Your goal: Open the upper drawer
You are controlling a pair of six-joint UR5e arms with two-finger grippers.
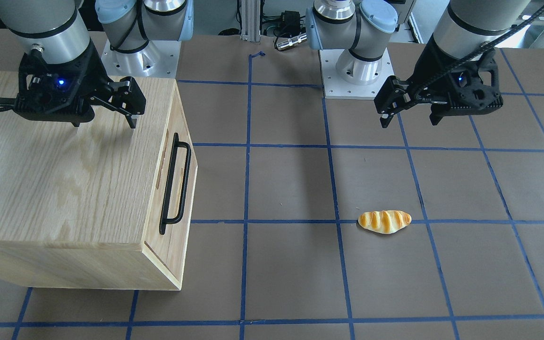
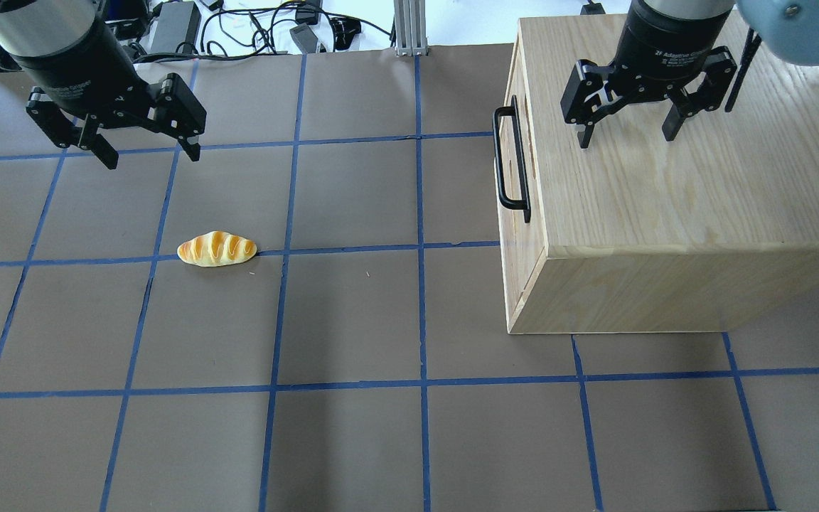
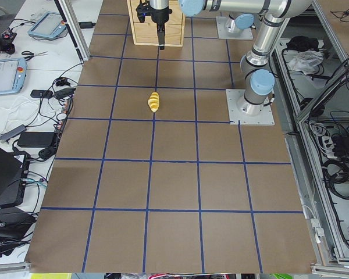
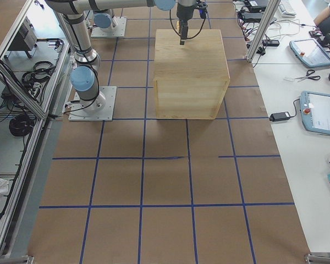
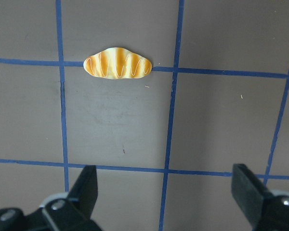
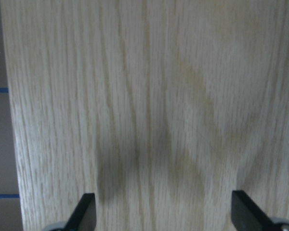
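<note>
The upper drawer (image 1: 170, 248) is shut, its light-oak front flush with the cabinet (image 1: 64, 179). Its black bar handle (image 1: 176, 184) faces the table's middle; the handle also shows in the overhead view (image 2: 511, 160). My right gripper (image 2: 626, 139) hangs open and empty above the cabinet top (image 2: 680, 199), behind the handle and apart from it; its wrist view shows oak grain (image 6: 149, 96) and a strip of table at the left. My left gripper (image 2: 153, 158) hangs open and empty over the brown table, far from the cabinet.
A toy bread roll (image 2: 216, 249) lies on the table on a blue tape line, near the top of the left wrist view (image 5: 117, 63). The arm bases (image 1: 357, 71) stand at the robot's edge of the table. Cables and tablets lie beyond the table.
</note>
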